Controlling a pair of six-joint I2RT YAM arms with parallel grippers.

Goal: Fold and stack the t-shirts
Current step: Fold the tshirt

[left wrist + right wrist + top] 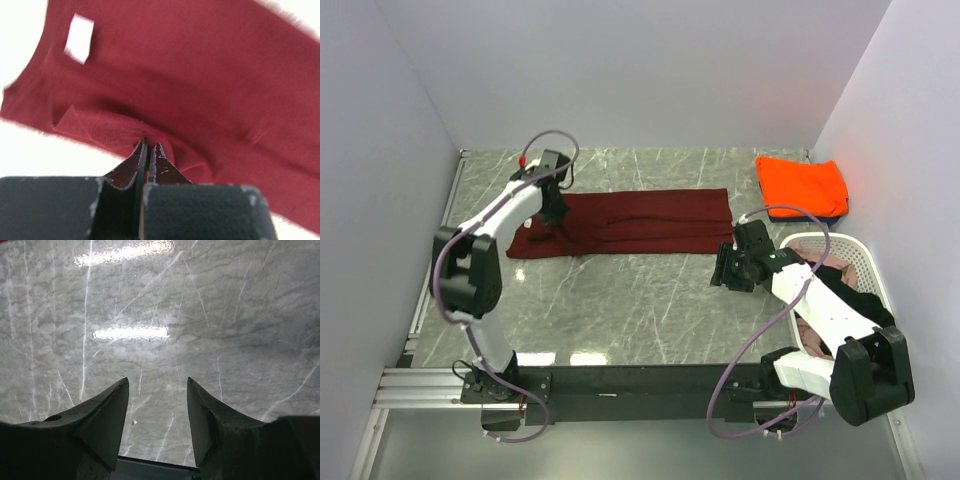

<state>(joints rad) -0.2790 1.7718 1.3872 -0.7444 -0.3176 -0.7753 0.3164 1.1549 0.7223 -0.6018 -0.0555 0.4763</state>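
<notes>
A dark maroon t-shirt (640, 222) lies as a long folded strip across the middle of the marble table. My left gripper (563, 226) is shut on a pinch of its cloth near the left end; in the left wrist view the gripper (149, 144) has its jaws closed on the maroon t-shirt (200, 80), and a white label (80, 31) shows. A folded bright orange t-shirt (802, 185) lies on a dark blue one (833, 216) at the back right. My right gripper (724, 276) is open and empty just off the maroon strip's right end; the right wrist view shows the gripper (157, 384) over bare marble.
A white perforated basket (865, 262) stands at the right edge, holding black (860, 300) and pale pink cloth (817, 338); the right arm reaches across it. Walls enclose the table on the left, back and right. A metal rail (430, 385) runs along the near edge.
</notes>
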